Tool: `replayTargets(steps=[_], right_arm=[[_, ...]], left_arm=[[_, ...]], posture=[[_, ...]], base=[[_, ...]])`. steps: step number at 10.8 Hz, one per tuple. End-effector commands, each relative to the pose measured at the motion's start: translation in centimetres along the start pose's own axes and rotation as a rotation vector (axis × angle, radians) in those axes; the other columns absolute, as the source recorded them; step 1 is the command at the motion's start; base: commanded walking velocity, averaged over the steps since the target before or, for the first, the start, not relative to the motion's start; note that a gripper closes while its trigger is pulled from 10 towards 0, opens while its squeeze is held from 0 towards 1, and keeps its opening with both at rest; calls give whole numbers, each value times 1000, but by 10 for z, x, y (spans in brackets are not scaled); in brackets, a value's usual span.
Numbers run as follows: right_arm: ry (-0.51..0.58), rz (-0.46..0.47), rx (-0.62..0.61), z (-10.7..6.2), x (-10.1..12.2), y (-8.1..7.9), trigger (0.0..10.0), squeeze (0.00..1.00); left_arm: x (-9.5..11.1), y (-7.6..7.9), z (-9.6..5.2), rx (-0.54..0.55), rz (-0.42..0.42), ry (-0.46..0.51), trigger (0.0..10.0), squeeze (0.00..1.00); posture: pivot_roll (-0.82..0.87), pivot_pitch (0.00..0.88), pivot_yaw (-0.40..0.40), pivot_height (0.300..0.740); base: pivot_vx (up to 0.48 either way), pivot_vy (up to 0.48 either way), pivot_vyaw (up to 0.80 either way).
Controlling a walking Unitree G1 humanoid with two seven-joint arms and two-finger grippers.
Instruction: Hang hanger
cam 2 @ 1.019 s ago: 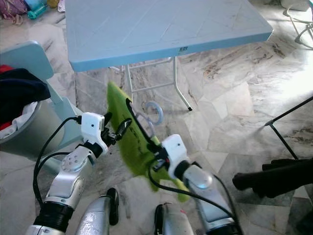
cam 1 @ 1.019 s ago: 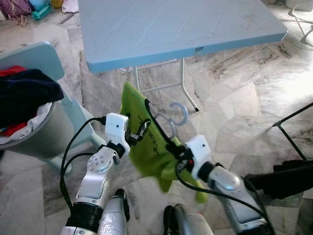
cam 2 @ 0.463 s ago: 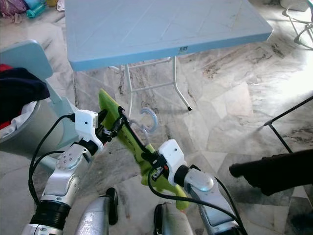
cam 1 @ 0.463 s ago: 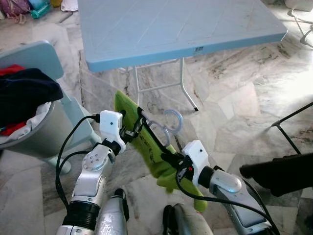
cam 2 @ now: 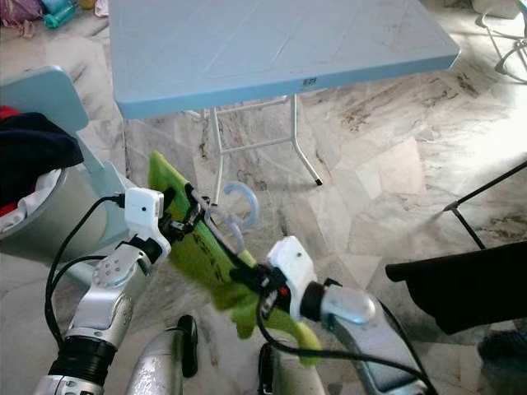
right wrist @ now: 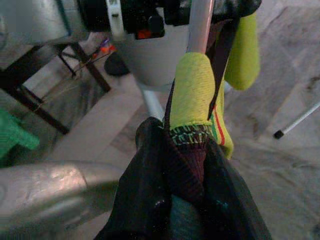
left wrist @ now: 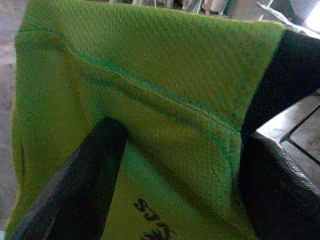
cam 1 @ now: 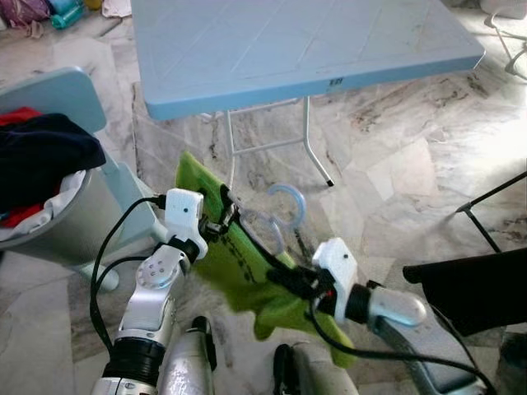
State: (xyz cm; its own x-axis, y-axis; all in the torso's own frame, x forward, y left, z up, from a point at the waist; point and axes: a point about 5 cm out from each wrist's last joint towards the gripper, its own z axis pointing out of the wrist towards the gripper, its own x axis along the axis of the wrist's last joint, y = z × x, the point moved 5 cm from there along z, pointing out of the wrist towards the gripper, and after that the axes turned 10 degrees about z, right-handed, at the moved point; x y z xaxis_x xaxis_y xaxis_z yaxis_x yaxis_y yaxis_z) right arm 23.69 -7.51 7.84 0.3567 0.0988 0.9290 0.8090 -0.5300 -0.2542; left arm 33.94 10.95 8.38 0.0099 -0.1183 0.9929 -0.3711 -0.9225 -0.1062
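both arms moved the green shirt (cam 1: pixel 247 271) left, below the blue table (cam 1: pixel 288 49). left gripper (cam 1: pixel 221 224) and right gripper (cam 1: pixel 296 282) pinch its ends; hanger (cam 1: pixel 276 218) hook points toward the table.

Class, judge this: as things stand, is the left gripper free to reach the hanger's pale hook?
Probably not: the left gripper is shut on the green shirt, though the hook stands clear close beside it.

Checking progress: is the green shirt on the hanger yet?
Not yet: the hanger's left arm is still outside the green shirt, its hook above the collar, between both pincers.
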Motion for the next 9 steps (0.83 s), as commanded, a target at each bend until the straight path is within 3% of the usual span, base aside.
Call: replayTargets(steps=[1, 2, 3, 4, 6, 7, 8, 9], right_arm=[[9, -27, 69, -6, 5, -11, 10000, 0], [-23, -27, 43, -15, -3, -5, 10000, 0], [-77, -33, -37, -34, -15, 15, 10000, 0], [-96, -42, -88, -42, -17, 29, 10000, 0], [-110, -82, -242, -53, -17, 61, 10000, 0], [-117, -93, -252, -53, -18, 64, 10000, 0], [-119, -98, -246, -52, -19, 63, 10000, 0], [-131, -114, -249, -53, -21, 64, 10000, 0]], left_arm=[[-10, -12, -5, 45, 18, -44, 10000, 0], [-11, -14, -6, 51, 24, -46, 10000, 0], [-11, -20, -7, 68, 42, -50, 10000, 0], [-12, -24, -8, 79, 48, -52, 10000, 0], [-10, -35, -10, 110, 59, -45, 10000, 0], [-10, -39, -11, 121, 50, -40, 10000, 0], [-14, -46, -13, 143, 53, -64, 5686, 0], [-13, -49, -15, 138, 50, -51, 0, 0]], posture=[[-32, 249, -73, 740], [-32, 249, -73, 740], [-36, 250, -71, 740], [-35, 249, -70, 740], [-33, 247, -71, 740], [-29, 247, -71, 740], [-28, 247, -71, 740], [-27, 246, -70, 740]], base=[[0, 0, 0], [0, 0, 0], [0, 0, 0], [0, 0, 0], [0, 0, 0], [0, 0, 0], [0, 0, 0], [0, 0, 0]])
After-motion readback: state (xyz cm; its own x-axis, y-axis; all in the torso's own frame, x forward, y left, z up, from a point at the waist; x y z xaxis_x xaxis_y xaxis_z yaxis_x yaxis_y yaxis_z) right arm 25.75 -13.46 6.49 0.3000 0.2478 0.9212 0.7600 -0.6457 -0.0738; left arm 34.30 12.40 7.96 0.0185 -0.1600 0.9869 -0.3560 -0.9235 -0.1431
